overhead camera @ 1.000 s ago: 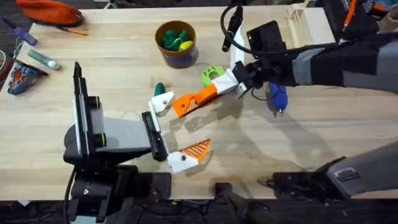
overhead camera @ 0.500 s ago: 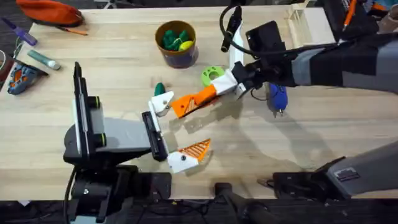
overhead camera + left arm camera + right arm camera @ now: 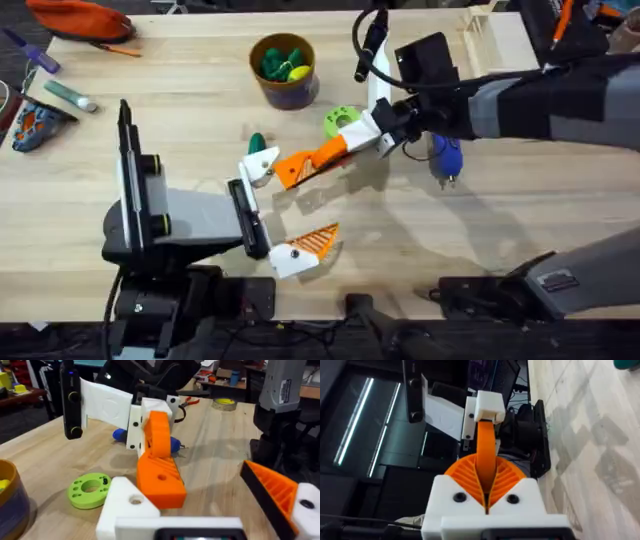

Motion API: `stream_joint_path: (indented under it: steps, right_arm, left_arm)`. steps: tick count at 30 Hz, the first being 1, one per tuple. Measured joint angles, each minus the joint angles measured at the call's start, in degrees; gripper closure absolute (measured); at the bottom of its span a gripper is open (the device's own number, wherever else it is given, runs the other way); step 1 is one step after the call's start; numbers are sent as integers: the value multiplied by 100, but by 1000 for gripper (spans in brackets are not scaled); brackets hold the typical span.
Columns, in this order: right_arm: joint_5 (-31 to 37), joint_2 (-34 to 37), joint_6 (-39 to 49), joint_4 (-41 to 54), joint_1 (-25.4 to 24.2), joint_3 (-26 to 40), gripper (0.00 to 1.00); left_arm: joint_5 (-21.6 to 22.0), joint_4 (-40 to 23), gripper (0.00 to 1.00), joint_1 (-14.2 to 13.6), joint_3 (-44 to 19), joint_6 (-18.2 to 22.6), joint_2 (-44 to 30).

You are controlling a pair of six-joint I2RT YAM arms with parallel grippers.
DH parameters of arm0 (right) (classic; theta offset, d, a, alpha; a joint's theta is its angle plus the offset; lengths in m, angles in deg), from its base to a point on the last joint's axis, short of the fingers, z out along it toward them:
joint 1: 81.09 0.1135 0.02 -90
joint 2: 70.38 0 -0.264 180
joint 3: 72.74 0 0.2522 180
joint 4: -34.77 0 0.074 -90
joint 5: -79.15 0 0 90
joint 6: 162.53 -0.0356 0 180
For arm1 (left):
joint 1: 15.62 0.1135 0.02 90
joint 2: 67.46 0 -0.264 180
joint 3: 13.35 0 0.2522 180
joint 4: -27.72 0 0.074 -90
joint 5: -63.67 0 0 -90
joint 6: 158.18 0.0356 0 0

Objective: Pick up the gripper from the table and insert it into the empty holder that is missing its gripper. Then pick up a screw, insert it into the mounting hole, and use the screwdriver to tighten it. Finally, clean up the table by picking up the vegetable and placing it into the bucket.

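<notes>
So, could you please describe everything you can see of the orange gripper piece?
The orange gripper piece looks like ribbed plastic: a wider block end with a small round hole and a tapering wedge with slanted ribs. The right gripper clamps the narrow end edge-on between its orange ribbed pads. The piece hangs tilted above the table, its block end against the white holder on the left arm's open jaw.

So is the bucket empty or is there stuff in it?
Not empty. In the overhead view the bucket already holds dark green pieces and a yellow one inside its tan rim. What they are is too small to tell.
</notes>
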Motion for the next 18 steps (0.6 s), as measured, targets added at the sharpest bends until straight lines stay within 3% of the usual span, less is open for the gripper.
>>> stream_joint_path:
  steps: [18]
  right_arm:
    - [1, 0, -235, -263, 74, -1, 988]
  left_arm:
    - [0, 0, 16, 0, 0, -1, 1]
